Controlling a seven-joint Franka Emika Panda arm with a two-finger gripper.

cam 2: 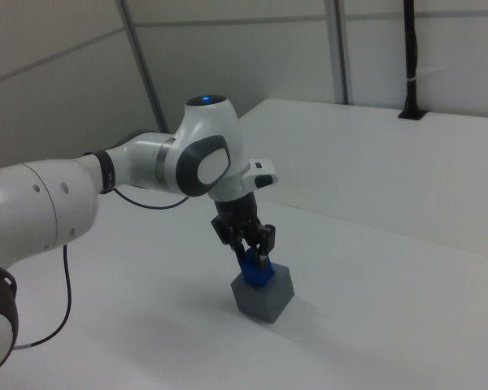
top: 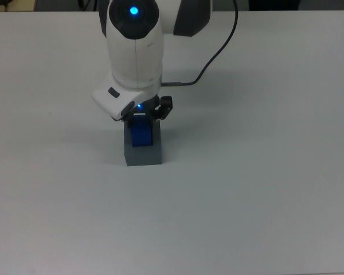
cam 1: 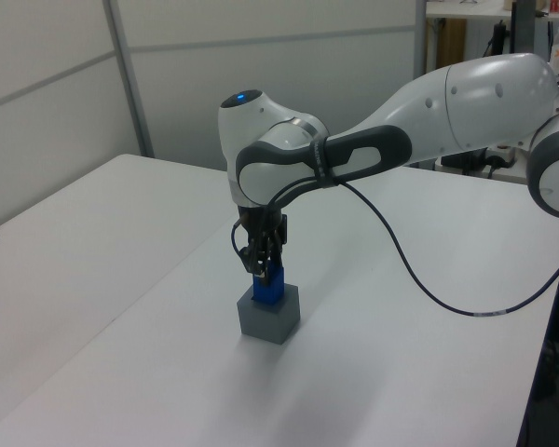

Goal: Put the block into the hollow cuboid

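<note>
**Blue block seated in the grey box, claw at its top**

Reading the top view from its left, bare white table runs up to the hollow cuboid, a matte grey box with flat, plain sides and thick walls, standing square on the surface just left of the top view's centre. Out of its top rises the block, bright blue with plain faces and clearly narrower than the grey box around it. Its lower part sits down inside the recess while its upper part stands proud of the rim, slightly tilted in the left view and the right view.

Directly above it hangs the gripper, pointing straight down, its black fingers reaching to the upper end of the block, one on either side. In the right view the two fingers flank the blue top closely, closed on it and gripping it. A small blue light glows on the underside of the white hand, and another on the top of the arm's wrist housing.

Further toward the top view's right, a black cable loops from the wrist up and away over the table. In the left view the grey box stands alone on the white surface beneath the arm, with a pale panelled wall behind.
</note>
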